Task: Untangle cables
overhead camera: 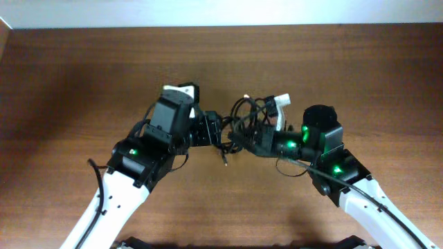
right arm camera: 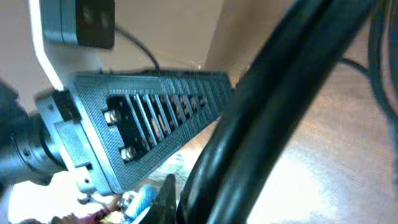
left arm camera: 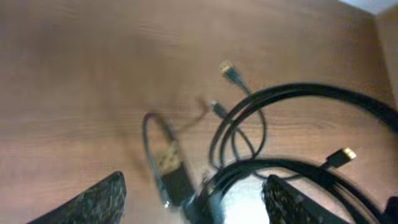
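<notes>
The cables (overhead camera: 243, 111) are a tangle of thin black loops at the table's middle, between my two grippers. In the left wrist view the loops (left arm camera: 298, 99) hang above the wood with gold-tipped plugs (left arm camera: 227, 67) sticking out. My left gripper (overhead camera: 216, 131) is open, its fingers (left arm camera: 193, 208) wide apart with a cable strand and a plug body between them. My right gripper (overhead camera: 243, 138) is at the tangle's near side. In the right wrist view its finger (right arm camera: 186, 205) presses against a thick, blurred black cable (right arm camera: 267, 106) that crosses the frame.
A white piece (overhead camera: 280, 104) sticks out at the tangle's right. A loose cable end (overhead camera: 225, 159) hangs toward the front. The brown wooden table (overhead camera: 83, 76) extends all around. The left gripper's ribbed body (right arm camera: 143, 118) sits close before the right wrist camera.
</notes>
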Robot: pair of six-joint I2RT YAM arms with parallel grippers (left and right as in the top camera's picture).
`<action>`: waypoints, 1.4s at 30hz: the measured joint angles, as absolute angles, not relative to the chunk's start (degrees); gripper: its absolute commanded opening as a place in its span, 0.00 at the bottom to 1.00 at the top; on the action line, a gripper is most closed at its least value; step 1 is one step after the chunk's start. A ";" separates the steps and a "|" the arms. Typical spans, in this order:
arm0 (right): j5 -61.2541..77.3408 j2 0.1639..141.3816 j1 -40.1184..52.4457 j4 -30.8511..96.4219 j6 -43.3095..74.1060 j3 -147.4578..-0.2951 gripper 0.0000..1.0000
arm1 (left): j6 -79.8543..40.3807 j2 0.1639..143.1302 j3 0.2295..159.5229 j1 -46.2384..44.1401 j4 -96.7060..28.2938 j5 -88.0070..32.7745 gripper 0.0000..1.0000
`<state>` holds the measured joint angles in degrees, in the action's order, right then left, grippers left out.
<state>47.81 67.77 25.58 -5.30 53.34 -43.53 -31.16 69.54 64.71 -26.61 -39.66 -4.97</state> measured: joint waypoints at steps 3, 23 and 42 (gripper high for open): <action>50.06 67.77 25.58 -4.75 45.32 -43.53 0.04 | -17.17 69.52 64.73 -26.57 -35.99 -9.08 0.67; 53.82 67.55 24.29 -0.56 40.64 -44.05 0.99 | 3.55 69.43 64.73 -22.79 -40.23 -10.50 0.00; 42.46 67.57 24.29 1.74 36.45 -44.01 0.90 | -16.75 70.63 64.73 -19.51 -42.87 -23.66 0.00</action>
